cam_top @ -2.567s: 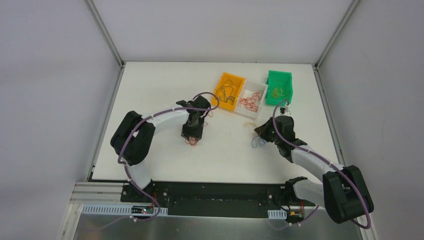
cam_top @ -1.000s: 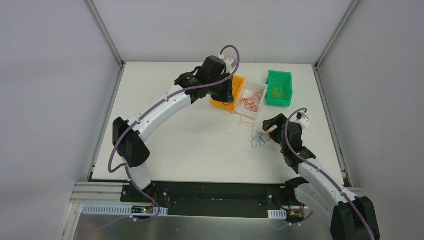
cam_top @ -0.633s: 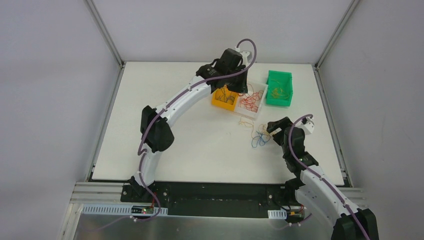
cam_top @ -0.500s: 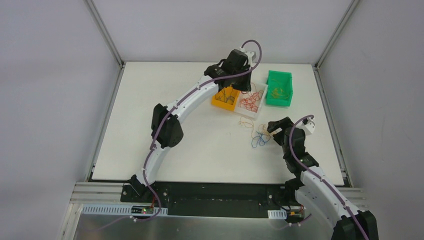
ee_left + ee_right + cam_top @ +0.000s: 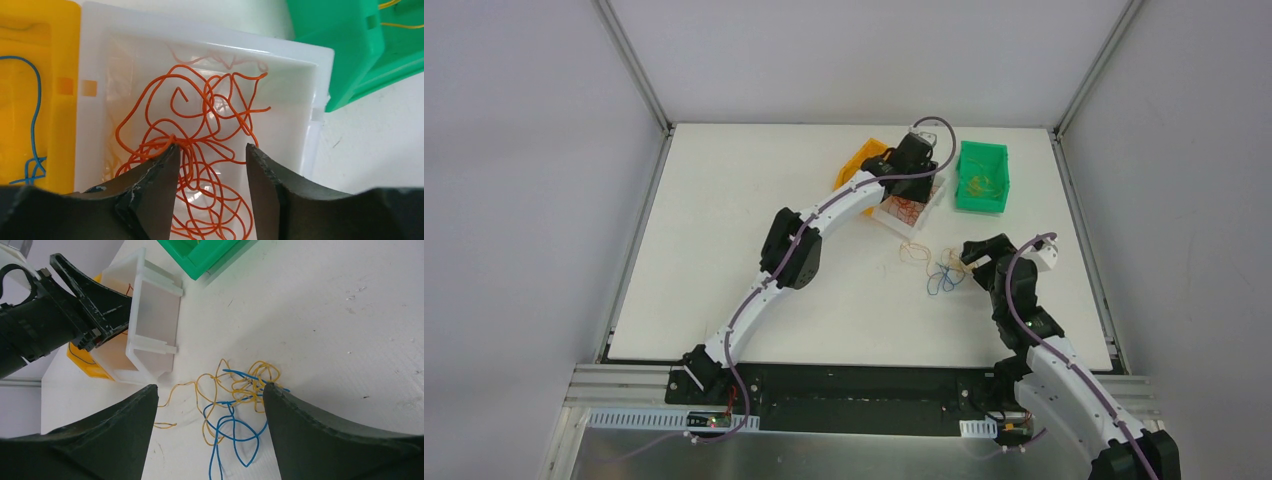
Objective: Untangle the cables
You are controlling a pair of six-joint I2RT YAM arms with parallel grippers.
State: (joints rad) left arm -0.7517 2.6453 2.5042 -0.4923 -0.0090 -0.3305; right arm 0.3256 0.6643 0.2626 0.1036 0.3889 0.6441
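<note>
Left gripper (image 5: 212, 150), fingers apart, is hovering over orange cables (image 5: 200, 115) sorted by colour into the white bin (image 5: 320, 100) at frame centre; right gripper (image 5: 209, 387), fingers spread, is straddling the blue-and-yellow cable tangle (image 5: 235, 400) at lower centre, poised for picking

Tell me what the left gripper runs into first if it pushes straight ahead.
The left gripper would likely meet the orange wires in the white bin first, just beyond its open fingers; depth is unclear.
</note>
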